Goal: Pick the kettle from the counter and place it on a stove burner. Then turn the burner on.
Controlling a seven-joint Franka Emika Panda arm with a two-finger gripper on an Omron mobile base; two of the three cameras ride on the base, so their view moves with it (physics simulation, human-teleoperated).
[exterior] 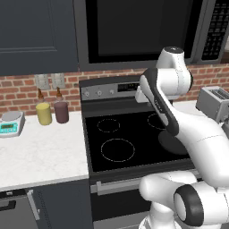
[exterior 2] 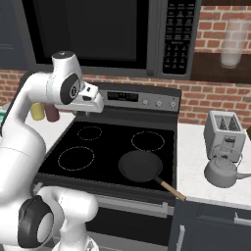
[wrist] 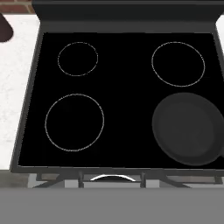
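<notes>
The kettle (exterior 2: 223, 171), squat grey metal with a thin looped handle, stands on the white counter (exterior 2: 193, 157) right of the stove, in front of the toaster. My gripper (exterior 2: 93, 104) hangs high over the middle of the black glass cooktop, far from the kettle; its fingers are hidden, so its state is unclear. In the hand view, looking straight down, the large front-left stove burner (wrist: 75, 122) lies bare. That burner (exterior 2: 76, 158) (exterior: 117, 150) appears in both base views. A dark frying pan (wrist: 188, 129) (exterior 2: 141, 166) covers the front-right burner.
A toaster (exterior 2: 223, 130) stands behind the kettle. Left of the stove the counter (exterior: 40, 154) carries a yellow jar (exterior: 44, 113), a maroon jar (exterior: 61, 112) and a scale (exterior: 11, 123). The stove's control panel (exterior 2: 142, 100) runs along the back, under a microwave (exterior 2: 98, 29).
</notes>
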